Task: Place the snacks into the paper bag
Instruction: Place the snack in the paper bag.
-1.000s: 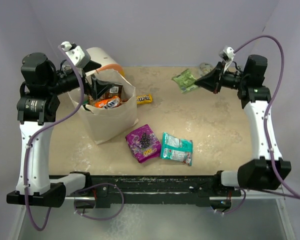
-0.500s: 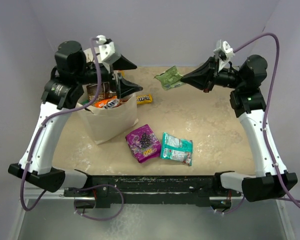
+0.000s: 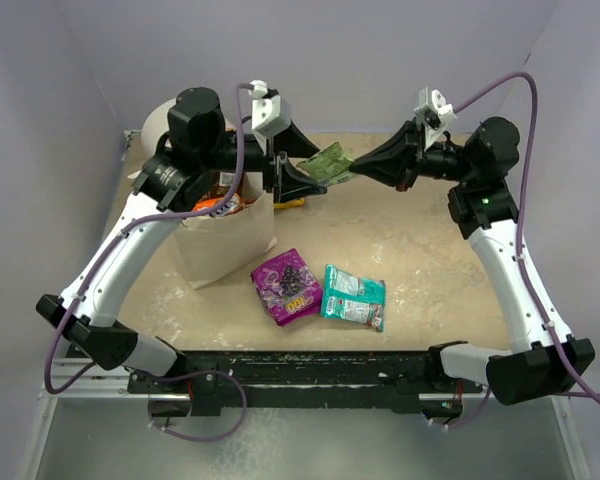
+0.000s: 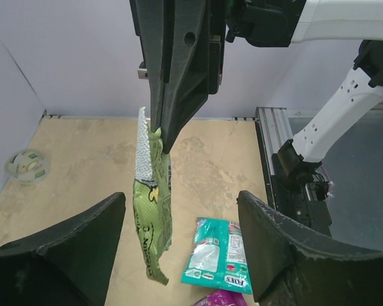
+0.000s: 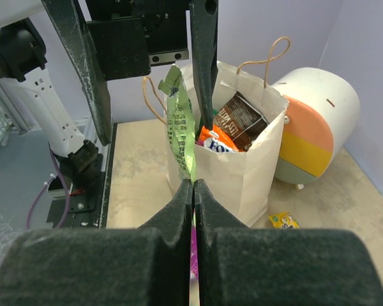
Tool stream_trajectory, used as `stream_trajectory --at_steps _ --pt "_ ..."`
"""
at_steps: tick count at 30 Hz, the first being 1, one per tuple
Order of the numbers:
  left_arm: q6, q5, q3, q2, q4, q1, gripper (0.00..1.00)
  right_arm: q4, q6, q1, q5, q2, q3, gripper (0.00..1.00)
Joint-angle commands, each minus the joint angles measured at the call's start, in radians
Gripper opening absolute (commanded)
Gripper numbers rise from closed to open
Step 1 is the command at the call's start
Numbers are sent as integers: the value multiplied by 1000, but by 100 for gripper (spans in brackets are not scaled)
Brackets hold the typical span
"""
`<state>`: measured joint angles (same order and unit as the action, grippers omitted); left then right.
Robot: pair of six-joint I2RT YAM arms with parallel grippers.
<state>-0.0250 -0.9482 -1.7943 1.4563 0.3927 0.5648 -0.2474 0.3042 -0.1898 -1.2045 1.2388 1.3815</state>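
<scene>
Standing upright on the left of the counter (image 3: 430,270), the paper bag (image 3: 225,240) shows its inside best to the right wrist view, where a dark brown packet (image 5: 239,118) and an orange-red packet (image 5: 210,137) stick up from its mouth, the white-and-orange cylinder (image 5: 313,121) just behind. From above, the purple packet (image 3: 288,285) and teal packet (image 3: 353,297) lie side by side near the counter's front, while the green packet (image 4: 152,217) hangs in the air right of the bag, pinched between the closed fingers of the right gripper (image 5: 193,186). The left gripper (image 4: 179,204) faces it, fingers wide apart as its own wrist view shows, the packet hanging ahead of them
</scene>
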Motion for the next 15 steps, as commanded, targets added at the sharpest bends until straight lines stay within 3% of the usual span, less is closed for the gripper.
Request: stream_trajectory --at_steps 1,15 --pt "36 -15 31 5 -102 20 72 -76 26 -8 -22 -22 -19 0" --pt "30 19 105 -30 -140 23 35 -139 62 -9 -27 -47 -75 0"
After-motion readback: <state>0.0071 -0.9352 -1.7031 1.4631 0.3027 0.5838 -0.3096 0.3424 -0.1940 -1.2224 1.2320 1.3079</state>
